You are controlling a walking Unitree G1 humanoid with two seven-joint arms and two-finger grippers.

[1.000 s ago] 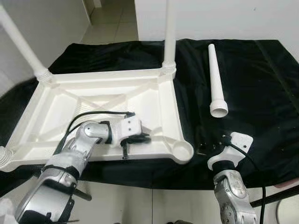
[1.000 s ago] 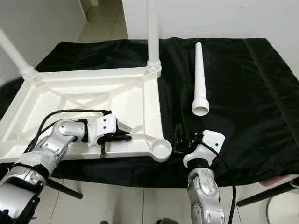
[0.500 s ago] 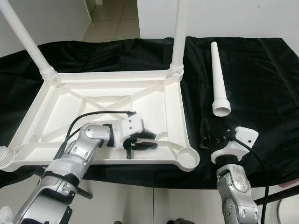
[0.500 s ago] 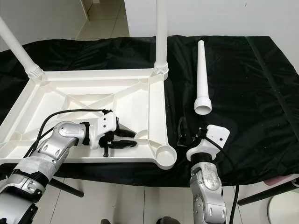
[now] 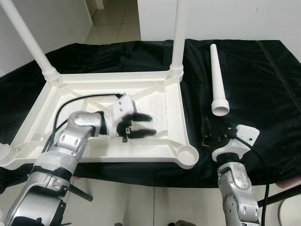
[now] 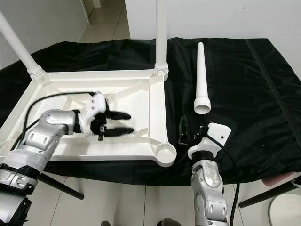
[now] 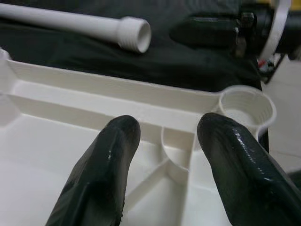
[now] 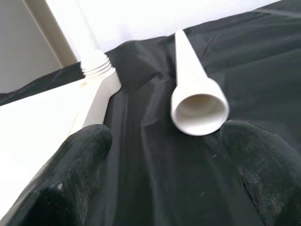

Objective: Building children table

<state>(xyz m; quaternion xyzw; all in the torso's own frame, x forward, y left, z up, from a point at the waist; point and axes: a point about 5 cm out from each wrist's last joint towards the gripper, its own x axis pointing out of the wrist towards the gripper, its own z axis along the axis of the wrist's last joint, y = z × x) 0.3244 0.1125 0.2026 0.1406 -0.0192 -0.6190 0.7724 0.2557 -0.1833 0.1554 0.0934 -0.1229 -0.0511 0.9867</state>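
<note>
The white plastic table top [image 5: 174, 101] lies upside down on a black cloth. Two white legs stand screwed into its far corners, far-left leg [image 5: 26, 40] and far-right leg [image 5: 178, 33]. The near-right corner socket [image 5: 188, 154] holds no leg. A loose white leg [image 5: 217, 80] lies on the cloth to the right, wide end toward me. My left gripper [image 5: 151, 125] is open over the table top, holding nothing, its fingertips [image 7: 120, 136] pointing at the near-right socket [image 7: 247, 106]. My right gripper [image 6: 183, 132] is open low over the cloth, just short of the loose leg's open end [image 8: 200, 110].
The black cloth [image 5: 263, 84] covers a wide work surface with room on the right. Another leg base [image 5: 3, 156] shows at the near-left corner. A white wall stands behind, tiled floor [image 5: 113, 19] at the far left, and a white round object [image 5: 290, 215] on the floor, lower right.
My left gripper has risen over the table top, its fingers still apart. The right gripper has barely shifted. The camera view has moved slightly.
</note>
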